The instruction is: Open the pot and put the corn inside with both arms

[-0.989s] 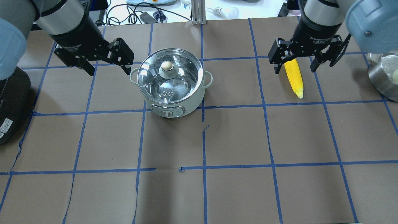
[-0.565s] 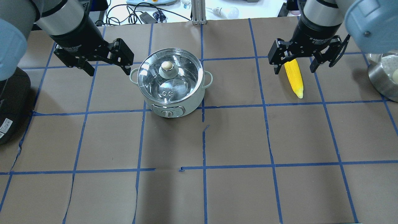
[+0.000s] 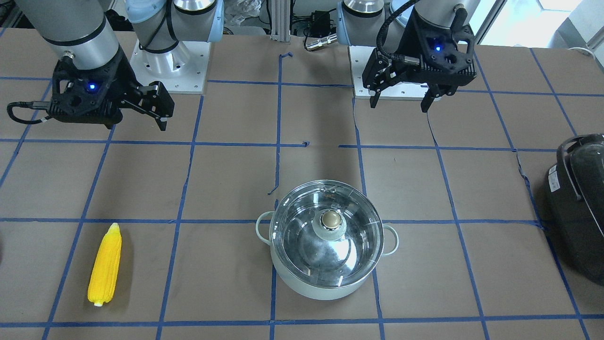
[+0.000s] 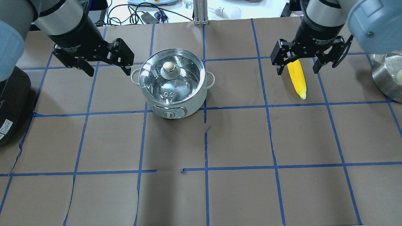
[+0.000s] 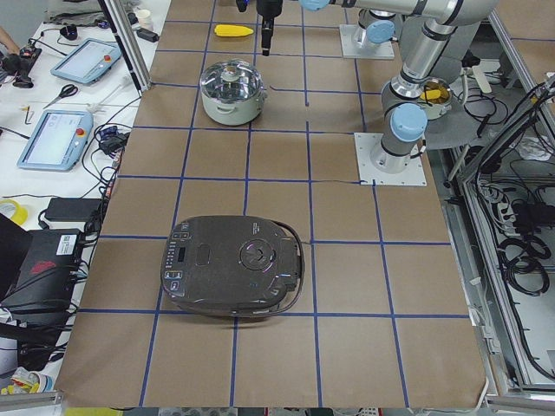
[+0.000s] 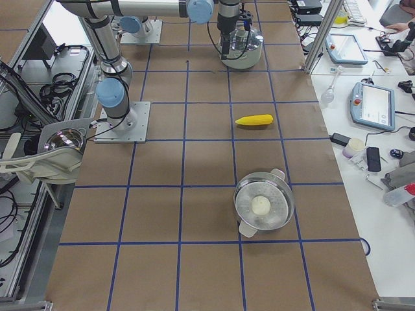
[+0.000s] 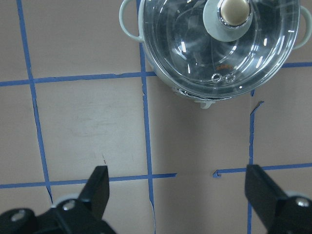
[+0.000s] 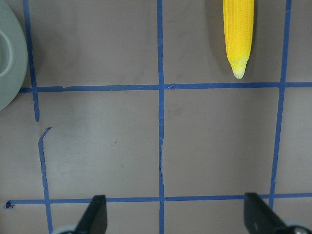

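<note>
The pale mint-white pot [image 4: 176, 103] stands on the table with its glass lid [image 4: 185, 73] on, brass knob [image 4: 169, 66] on top. It also shows in the front view [image 3: 325, 288] and the left wrist view [image 7: 195, 53]. My left gripper [image 4: 108, 70] is open and empty, hovering just left of the pot. The yellow corn [image 4: 297, 78] lies flat to the pot's right, also in the front view [image 3: 104, 264] and the right wrist view [image 8: 238, 34]. My right gripper [image 4: 297, 71] is open and empty, high above the table on my side of the corn.
A large black appliance [image 4: 11, 103] sits at the table's left edge, also seen in the exterior left view [image 5: 234, 264]. A steel pot [image 4: 388, 77] with a white ball in it stands at the right edge. Blue tape lines grid the brown table [image 4: 238, 141].
Both grippers have stayed still. Both stay open. The pot, lid and corn have not moved.
</note>
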Tool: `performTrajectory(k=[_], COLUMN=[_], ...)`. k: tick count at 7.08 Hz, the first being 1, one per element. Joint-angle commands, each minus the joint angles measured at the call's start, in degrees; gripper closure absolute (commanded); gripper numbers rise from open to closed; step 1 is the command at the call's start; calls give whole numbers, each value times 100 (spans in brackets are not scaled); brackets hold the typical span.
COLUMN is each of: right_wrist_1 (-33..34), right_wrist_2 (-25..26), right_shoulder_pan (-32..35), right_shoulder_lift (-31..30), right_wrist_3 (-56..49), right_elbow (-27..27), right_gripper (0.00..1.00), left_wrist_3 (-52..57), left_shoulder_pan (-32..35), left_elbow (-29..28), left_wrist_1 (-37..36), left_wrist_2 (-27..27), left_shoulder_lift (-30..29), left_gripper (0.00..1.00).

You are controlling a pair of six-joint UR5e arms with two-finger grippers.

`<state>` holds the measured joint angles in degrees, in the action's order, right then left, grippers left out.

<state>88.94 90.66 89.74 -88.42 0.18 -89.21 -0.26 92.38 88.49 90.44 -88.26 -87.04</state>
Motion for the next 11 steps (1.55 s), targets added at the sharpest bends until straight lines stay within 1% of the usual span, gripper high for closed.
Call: performTrajectory(k=[1,2,9,10,11], right_wrist_1=[1,-8,27,175,551], right_wrist_2=[4,134,101,109,118], right_shoulder_pan=[0,0,0,-9,-61], right_shoulder_lift=[9,9,53,62,166], right_wrist_3=[0,0,0,9,9], right_elbow=[0,0,0,0,0], right_gripper=[0,0,0,0,0], left_wrist_3=[0,0,0,0,0], left_shoulder_pan=[-1,-1,-1,-1,-1], left_elbow=[1,1,1,1,1], left_wrist_1=[26,18,18,18,9], left_wrist_2=[-16,-16,-16,-7,1], left_shoulder_lift=[12,12,21,21,21], left_gripper=[0,0,0,0,0])
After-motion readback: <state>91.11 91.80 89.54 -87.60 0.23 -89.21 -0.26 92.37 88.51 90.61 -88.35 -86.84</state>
